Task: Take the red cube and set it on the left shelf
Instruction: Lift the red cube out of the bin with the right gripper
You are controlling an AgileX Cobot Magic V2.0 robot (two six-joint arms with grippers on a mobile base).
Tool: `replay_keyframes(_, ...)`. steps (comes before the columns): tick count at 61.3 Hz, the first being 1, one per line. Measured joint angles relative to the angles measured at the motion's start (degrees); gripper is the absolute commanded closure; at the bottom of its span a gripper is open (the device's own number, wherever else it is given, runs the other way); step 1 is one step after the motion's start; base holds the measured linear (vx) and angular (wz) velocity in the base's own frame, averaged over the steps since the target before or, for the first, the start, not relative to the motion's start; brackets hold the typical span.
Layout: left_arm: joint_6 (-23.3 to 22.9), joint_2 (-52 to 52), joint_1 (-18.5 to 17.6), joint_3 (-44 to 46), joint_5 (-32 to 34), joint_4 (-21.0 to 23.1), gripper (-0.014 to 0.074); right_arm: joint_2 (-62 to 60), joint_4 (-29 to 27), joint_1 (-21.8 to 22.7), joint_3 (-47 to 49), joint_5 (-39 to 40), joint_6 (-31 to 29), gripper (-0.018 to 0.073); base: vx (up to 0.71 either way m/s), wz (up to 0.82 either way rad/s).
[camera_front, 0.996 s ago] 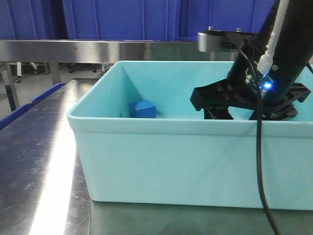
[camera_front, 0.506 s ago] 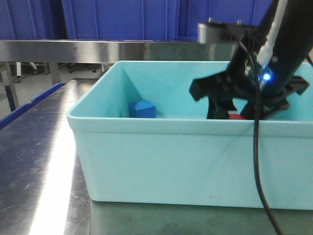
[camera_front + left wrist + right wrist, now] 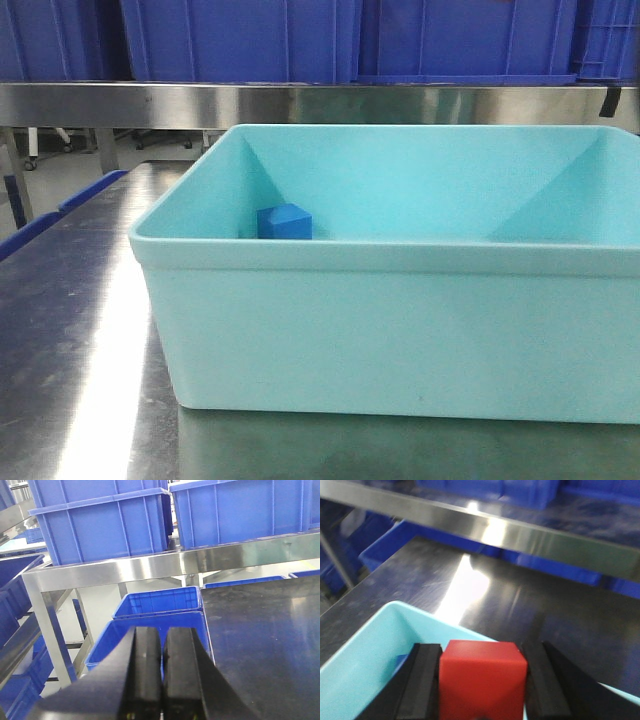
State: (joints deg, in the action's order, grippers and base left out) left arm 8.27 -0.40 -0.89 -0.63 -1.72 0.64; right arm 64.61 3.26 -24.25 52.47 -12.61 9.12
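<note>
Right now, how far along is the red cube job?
Done: the pick. The red cube sits clamped in the right gripper, above the teal bin; the front view shows only a blue cube inside it. In hand: the carry. Left: reaching the left shelf and releasing there; nothing red lies on it in view. The left gripper is shut and empty.

Glossy red cube [image 3: 482, 680], bottom centre; pinched squarely in the right gripper [image 3: 482, 655]. The left shelf [image 3: 175, 565]: steel rail crossing the upper frame.
</note>
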Motion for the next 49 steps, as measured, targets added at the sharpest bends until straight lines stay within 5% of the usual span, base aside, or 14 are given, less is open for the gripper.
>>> replay_keyframes(24,0.0,0.0,0.0,0.0,0.0,0.0,0.0491,-23.0,0.6,13.1,-19.3,2.5,0.0,0.0501,-0.01,-0.03)
replay_keyframes(49,0.0,0.0,0.0,0.0,0.0,0.0,0.0491,-37.2,0.6,16.4,-29.7,3.2,0.0,0.0501,0.00,-0.03)
